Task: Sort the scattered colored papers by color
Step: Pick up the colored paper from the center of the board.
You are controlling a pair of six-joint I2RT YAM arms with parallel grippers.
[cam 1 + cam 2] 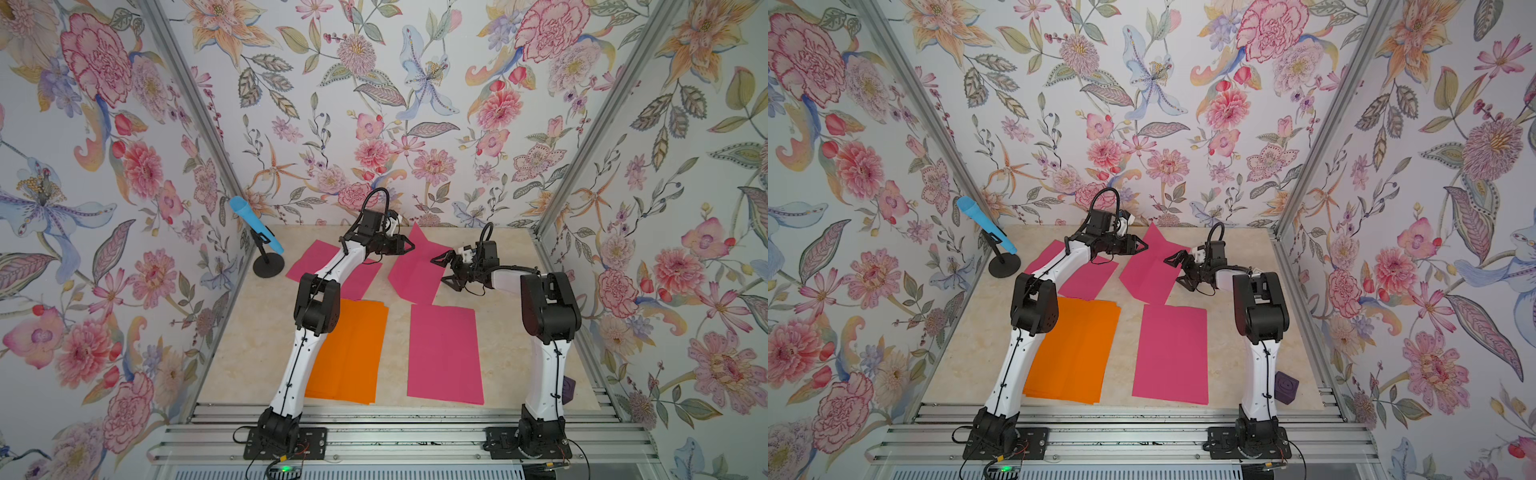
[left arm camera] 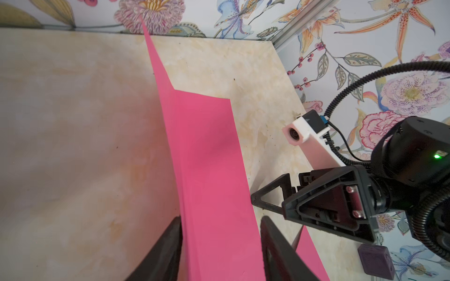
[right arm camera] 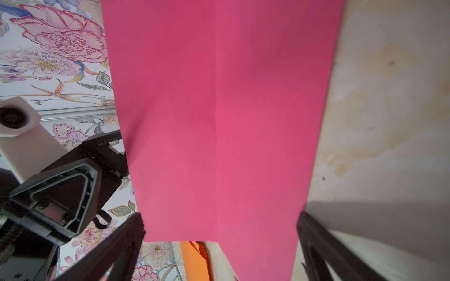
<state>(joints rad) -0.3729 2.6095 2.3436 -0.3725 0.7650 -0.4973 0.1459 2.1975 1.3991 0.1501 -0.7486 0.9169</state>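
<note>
Your creased pink sheet (image 1: 415, 270) stands tented along its fold near the middle of the counter's (image 1: 498, 332) back edge. The left hand (image 1: 411, 247) has its fingers partly closed around the ridge; you cannot tell whether they pinch it. The right hand (image 1: 437, 270) gapes wide at the sheet's edge, gripping nothing. Thin matte orange sheets (image 1: 353, 353) lie stacked toward the front-left corner, with a flat pink sheet (image 1: 444, 353) beside them. A third pink sheet (image 1: 316, 257) is partly hidden under the left arm.

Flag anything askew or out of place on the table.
The far pink sheet, straddled by the left gripper, buckles up along its crease, one corner raised. A purple cube sits by the right arm's base.
</note>
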